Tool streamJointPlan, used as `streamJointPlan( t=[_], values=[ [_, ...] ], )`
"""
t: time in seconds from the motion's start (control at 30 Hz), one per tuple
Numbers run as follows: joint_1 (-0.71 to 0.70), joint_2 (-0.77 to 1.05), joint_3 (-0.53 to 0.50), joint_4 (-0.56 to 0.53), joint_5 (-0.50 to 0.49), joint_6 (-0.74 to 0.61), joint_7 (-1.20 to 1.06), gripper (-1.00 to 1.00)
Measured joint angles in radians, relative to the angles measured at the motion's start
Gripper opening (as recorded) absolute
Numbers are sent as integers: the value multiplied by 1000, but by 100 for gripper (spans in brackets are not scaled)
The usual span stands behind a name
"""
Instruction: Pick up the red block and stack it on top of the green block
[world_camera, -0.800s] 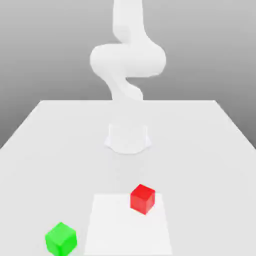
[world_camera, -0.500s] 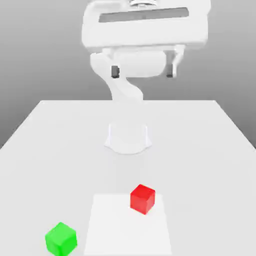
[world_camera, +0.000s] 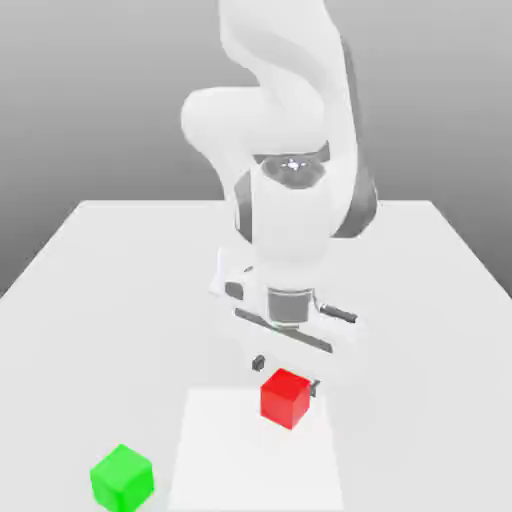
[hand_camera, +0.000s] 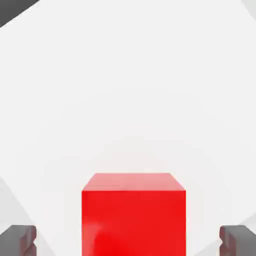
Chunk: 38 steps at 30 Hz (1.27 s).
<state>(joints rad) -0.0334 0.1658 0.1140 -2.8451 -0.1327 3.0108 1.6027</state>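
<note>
The red block (world_camera: 285, 398) rests on the white table, at the far edge of a paler square patch. My gripper (world_camera: 287, 373) hangs low right over it, open, with one dark fingertip (world_camera: 258, 362) showing on either side of the block's top. In the hand view the red block (hand_camera: 133, 215) sits centred between the two fingertips (hand_camera: 18, 240), with a wide gap on each side and no contact. The green block (world_camera: 122, 478) stands apart on the table toward the exterior view's left, nearer the front edge.
The white table (world_camera: 420, 300) stretches wide on both sides of the arm. A paler square patch (world_camera: 250, 460) lies under the red block's near side. The arm's round base (world_camera: 225, 275) stands behind the hand, mid-table.
The hand has dropped from high above the table to just over the red block and has turned, with its fingers now straddling it. Neither block has moved.
</note>
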Motion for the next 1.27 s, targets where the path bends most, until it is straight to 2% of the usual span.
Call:
streamJointPlan(
  t=[0.03,0.27,0.4,0.53,0.7,0.93,1.07,1.1,1.27],
  values=[
    [22,28,-26,3,-17,24,12,-100],
    [25,32,-30,4,-22,29,16,-100],
    [-2,-89,25,-13,82,-73,-58,-100],
    [5,-207,22,-18,158,-186,-126,-100],
    [-89,-153,-40,138,194,-287,-286,-100],
    [-241,-30,-125,391,153,-420,-473,-100],
    [-260,96,-137,434,149,-337,-501,-100],
    [-262,131,-136,437,150,-305,-503,100],
    [-262,131,-135,437,150,-305,-503,100]
  ],
)
